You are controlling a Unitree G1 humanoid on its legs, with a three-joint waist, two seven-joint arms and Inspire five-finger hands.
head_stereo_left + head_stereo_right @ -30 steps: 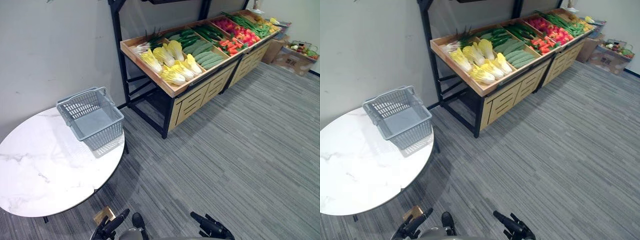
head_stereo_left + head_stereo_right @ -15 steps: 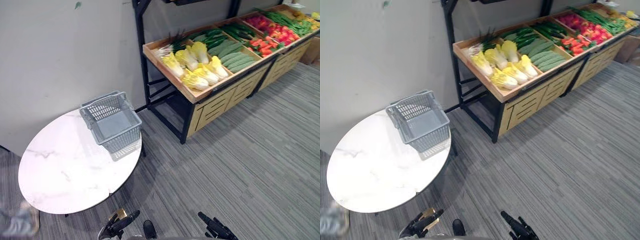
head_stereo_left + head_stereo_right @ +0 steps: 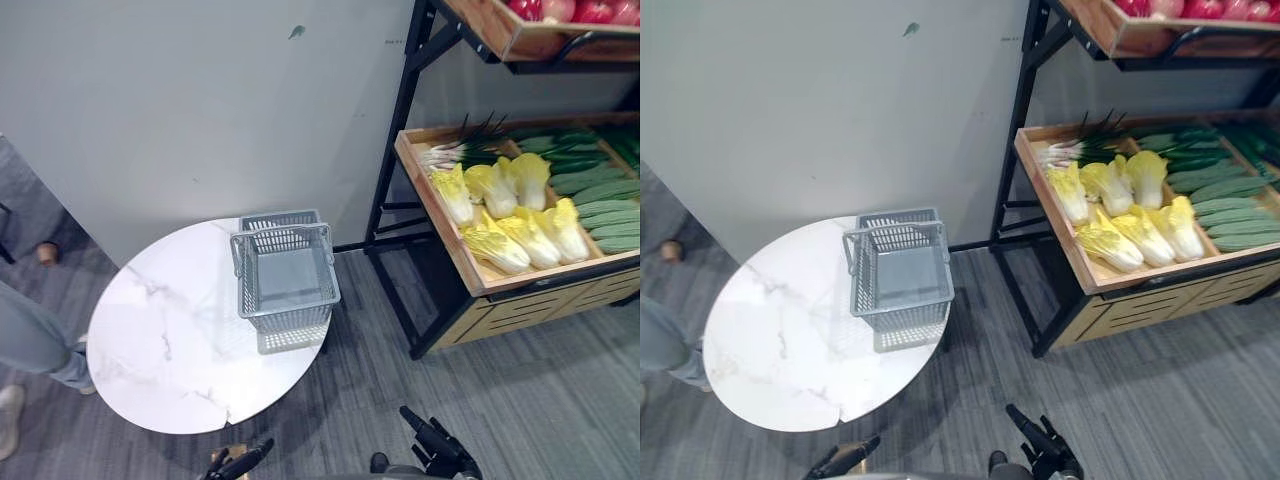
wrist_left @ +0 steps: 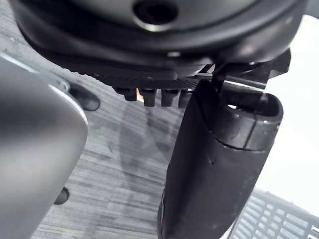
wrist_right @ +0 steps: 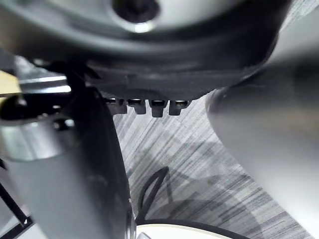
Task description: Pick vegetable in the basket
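Looking down from my head: my left hand point(image 3: 240, 466) and my right hand point(image 3: 440, 456) hang low in front of me above grey carpet, both with fingers loosely straight and holding nothing. In the left wrist view my fingertips point(image 4: 149, 94) show as a short row past the thumb, with nothing between them. The vegetables are well apart from both hands, ahead and to my right. They lie on a sloping wooden tray point(image 3: 432, 212), where pale yellow cabbages point(image 3: 515, 215) fill the left end, down to its front rim. Spring onions point(image 3: 455, 152) lie at the far left corner, and cucumbers point(image 3: 600, 195) lie further along to the right. Most of the cabbages lie with their long axis running from the tray's front rim toward its back, slightly slanted. My right hand is the nearer one to them, so I judge the reach belongs to that arm. The empty grey basket point(image 3: 288, 318) stands at the far right edge of a round white table point(image 3: 160, 350), ahead and to my left, nearer my left hand. A person's leg point(image 3: 30, 340) shows beyond the table's left edge
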